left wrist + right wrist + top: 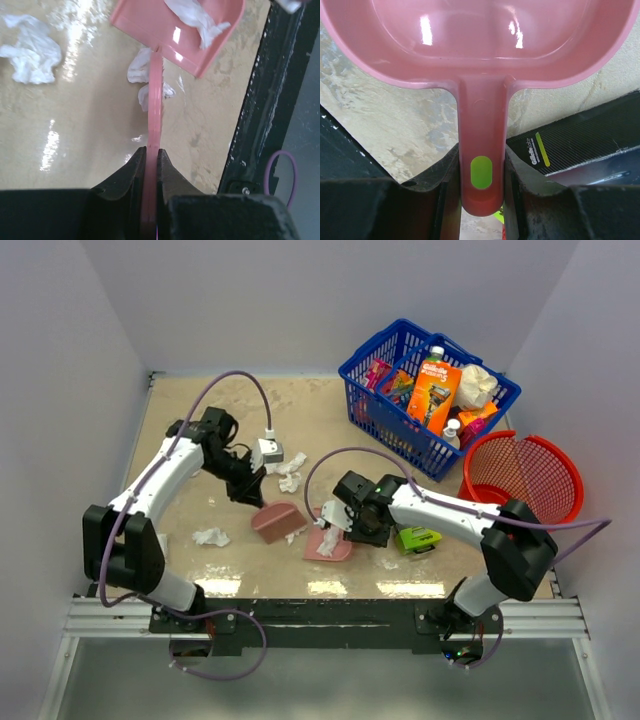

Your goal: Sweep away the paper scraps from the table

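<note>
White paper scraps lie on the beige table [200, 420]: one at the left [211, 536], two in the middle [289, 480], one near the front [388, 562]. My left gripper [248, 492] [151, 152] is shut on a flat pink sweeper [277, 521] [155, 100], seen edge-on in its wrist view. My right gripper [352, 525] [481, 155] is shut on the handle of the pink dustpan [331, 546] [480, 45]. The pan [170, 30] holds a scrap [197, 17]. More scraps [142, 75] lie beside the sweeper, and one [30, 52] lies further left.
A blue basket [350, 368] full of packaged goods stands at the back right, a red mesh basket [575, 480] beside it at the right edge. A green and black Gillette box [418, 538] [580, 145] lies under my right arm. The black front rail [260, 125] is close.
</note>
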`<state>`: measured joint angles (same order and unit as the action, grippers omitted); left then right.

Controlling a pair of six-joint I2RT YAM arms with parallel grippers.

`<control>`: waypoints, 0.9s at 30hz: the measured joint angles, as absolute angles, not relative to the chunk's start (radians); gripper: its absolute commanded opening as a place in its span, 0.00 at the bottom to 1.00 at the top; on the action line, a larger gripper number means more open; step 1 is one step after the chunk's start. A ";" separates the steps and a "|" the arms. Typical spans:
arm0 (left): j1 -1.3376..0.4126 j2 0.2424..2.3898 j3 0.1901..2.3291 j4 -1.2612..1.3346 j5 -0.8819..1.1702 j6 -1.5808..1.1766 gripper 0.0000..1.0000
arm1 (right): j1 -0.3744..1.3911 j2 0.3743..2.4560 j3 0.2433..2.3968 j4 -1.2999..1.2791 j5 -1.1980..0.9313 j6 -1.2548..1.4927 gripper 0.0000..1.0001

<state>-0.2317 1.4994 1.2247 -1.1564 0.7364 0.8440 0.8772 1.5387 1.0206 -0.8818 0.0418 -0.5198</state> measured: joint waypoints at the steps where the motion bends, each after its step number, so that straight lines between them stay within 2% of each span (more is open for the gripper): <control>1: -0.232 1.514 1.240 -1.139 0.740 0.830 0.00 | 0.877 1.544 1.022 -0.881 0.042 -0.520 0.00; 7: -0.231 1.596 1.358 -1.124 0.781 0.815 0.00 | 0.877 1.589 1.056 -0.876 0.036 -0.517 0.00; 13: -0.226 1.539 1.360 -1.198 0.789 0.809 0.00 | 0.866 1.590 1.060 -0.875 0.035 -0.504 0.00; 20: -0.196 1.398 1.357 -1.048 0.605 0.547 0.00 | 0.845 1.590 1.059 -0.884 0.036 -0.489 0.00; 27: -0.206 1.486 1.387 -1.000 0.458 0.473 0.00 | 0.845 1.604 1.074 -0.894 0.036 -0.473 0.00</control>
<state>-0.2058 1.4864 1.3872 -0.9997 0.4580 0.4732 0.8452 1.6043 1.0737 -0.8944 0.0357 -0.4732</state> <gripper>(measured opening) 0.140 0.334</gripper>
